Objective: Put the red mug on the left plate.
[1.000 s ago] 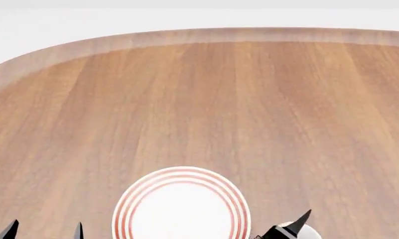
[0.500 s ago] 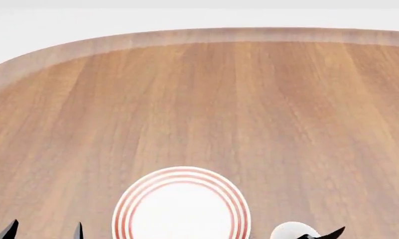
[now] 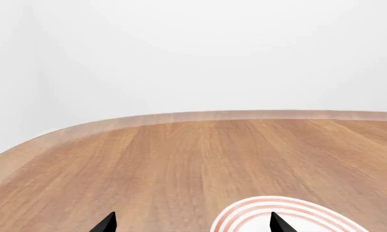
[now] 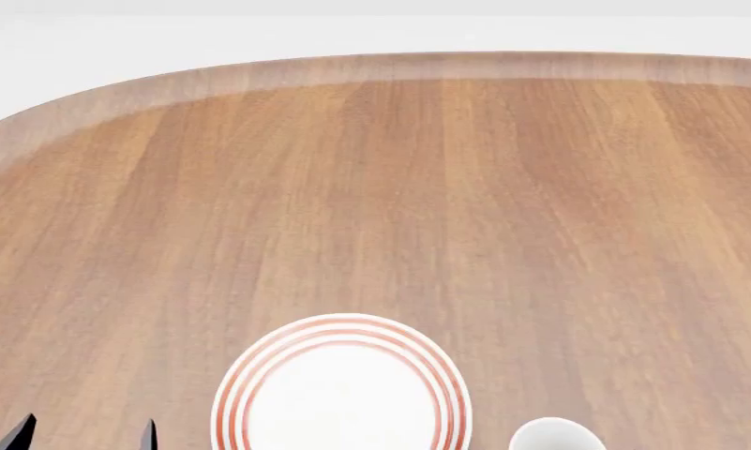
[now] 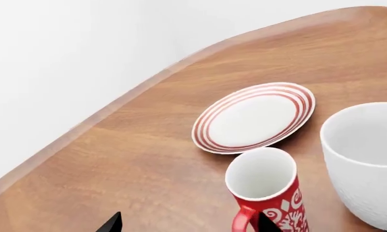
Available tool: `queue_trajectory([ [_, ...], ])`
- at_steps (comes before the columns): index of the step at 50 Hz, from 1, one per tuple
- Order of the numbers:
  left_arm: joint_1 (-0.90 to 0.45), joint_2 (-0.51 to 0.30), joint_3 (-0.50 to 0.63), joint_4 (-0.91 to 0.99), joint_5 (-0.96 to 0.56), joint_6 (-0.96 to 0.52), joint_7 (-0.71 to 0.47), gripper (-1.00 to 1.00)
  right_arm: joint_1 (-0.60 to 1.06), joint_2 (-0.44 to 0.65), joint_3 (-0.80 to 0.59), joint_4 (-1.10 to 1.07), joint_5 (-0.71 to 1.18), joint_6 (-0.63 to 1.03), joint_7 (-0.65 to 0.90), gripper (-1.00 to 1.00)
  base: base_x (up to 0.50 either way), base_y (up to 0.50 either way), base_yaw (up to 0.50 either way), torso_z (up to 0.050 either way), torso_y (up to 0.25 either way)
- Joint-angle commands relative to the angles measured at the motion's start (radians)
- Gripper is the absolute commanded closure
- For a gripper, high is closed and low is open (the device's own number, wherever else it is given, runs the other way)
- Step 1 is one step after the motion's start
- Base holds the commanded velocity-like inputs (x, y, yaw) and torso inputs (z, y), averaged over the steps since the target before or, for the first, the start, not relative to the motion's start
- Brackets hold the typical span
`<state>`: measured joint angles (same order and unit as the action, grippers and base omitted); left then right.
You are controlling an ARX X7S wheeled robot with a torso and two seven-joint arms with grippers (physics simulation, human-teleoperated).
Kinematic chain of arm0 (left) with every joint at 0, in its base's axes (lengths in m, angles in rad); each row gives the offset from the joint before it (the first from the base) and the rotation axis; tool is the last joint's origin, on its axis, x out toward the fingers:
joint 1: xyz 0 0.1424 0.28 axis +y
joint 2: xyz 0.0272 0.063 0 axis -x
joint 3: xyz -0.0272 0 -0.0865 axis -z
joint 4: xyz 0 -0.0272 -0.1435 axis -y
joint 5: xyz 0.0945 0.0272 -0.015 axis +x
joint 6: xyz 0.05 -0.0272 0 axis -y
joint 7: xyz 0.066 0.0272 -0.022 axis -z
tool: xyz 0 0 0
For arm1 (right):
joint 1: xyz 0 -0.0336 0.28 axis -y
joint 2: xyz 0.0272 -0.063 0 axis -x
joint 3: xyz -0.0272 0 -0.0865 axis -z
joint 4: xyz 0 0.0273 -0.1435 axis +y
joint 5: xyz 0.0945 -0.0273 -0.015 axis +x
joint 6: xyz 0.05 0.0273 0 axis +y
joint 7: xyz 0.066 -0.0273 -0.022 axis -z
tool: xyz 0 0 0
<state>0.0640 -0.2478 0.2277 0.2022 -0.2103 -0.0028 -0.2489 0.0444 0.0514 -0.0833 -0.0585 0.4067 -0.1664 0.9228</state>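
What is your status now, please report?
Left gripper open, empty, beside left plate. Right gripper open, close before red mug, not gripping. Mug upright on table, off the plate. White mug crowds its side.

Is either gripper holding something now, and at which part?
No. Both are open and empty; the right gripper is only near the red mug.

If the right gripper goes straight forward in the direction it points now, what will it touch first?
Probably the red mug: it stands upright just beyond the right gripper, nearer one fingertip. The open jaws might only graze it; depth is unclear.
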Motion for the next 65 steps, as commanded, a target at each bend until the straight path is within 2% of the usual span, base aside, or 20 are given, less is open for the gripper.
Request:
queue_trajectory([
  [1,-0.001,-0.005,0.004,0.000,-0.006,0.001,-0.004,-1.00,0.027,0.004,-0.003,0.063,0.011,-0.030,0.035,-1.00,0.00,0.00,0.00,0.000,0.000],
  [27,-0.002,-0.014,0.012,0.004,-0.013,0.005,-0.015,-1.00,0.148,0.010,0.000,0.217,0.115,-0.034,0.051,-1.00,0.00,0.00,0.00,0.000,0.000],
  [45,-0.003,-0.021,0.018,0.004,-0.008,0.008,-0.027,-1.00,0.173,0.024,0.016,0.278,0.139,-0.066,0.087,-1.00,0.00,0.00,0.00,0.000,0.000],
  [65,-0.006,-0.027,0.024,0.000,-0.016,0.012,-0.032,-1.00,0.247,0.024,0.019,0.438,0.169,-0.105,0.074,-1.00,0.00,0.00,0.00,0.000,0.000],
])
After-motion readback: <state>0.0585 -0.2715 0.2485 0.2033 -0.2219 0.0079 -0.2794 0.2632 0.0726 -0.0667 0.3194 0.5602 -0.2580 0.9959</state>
